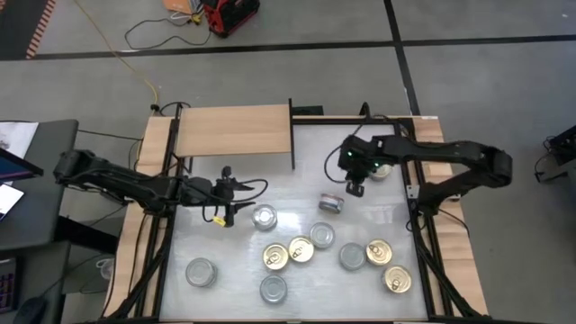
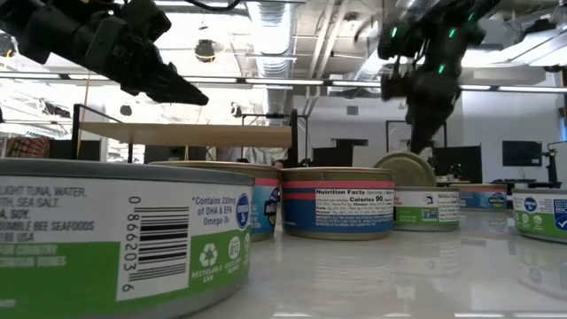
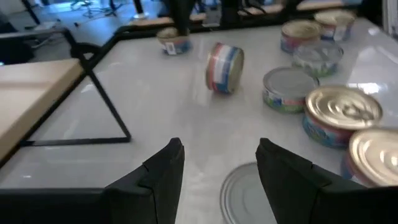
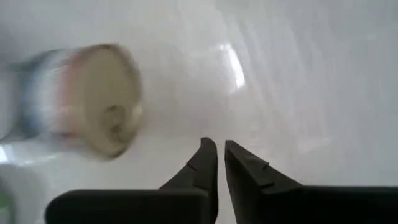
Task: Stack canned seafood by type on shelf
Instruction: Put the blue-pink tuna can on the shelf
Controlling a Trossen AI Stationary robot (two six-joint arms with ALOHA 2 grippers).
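Several short round tins stand on the white table [image 1: 225, 261], some gold-lidded [image 1: 275, 256], some silver-lidded [image 1: 322, 235]. One tin [image 1: 331, 204] lies tipped on its side; in the left wrist view this tipped tin [image 3: 225, 67] shows its blue and red label. The shelf [image 1: 234, 131], a light wood board with a dark upright panel [image 1: 292, 135], sits at the far left. My left gripper [image 1: 230, 200] is open, above the table, close to a silver-lidded tin [image 3: 245, 196]. My right gripper [image 4: 221, 163] is shut, just beyond the tipped tin [image 4: 99, 102].
One more tin [image 1: 382, 169] sits at the far right beside my right arm. Two silver-lidded tins [image 1: 202, 272] stand near the front edge. A dark frame [image 1: 423, 216] runs around the table. Bare tabletop lies between the shelf panel and the tipped tin.
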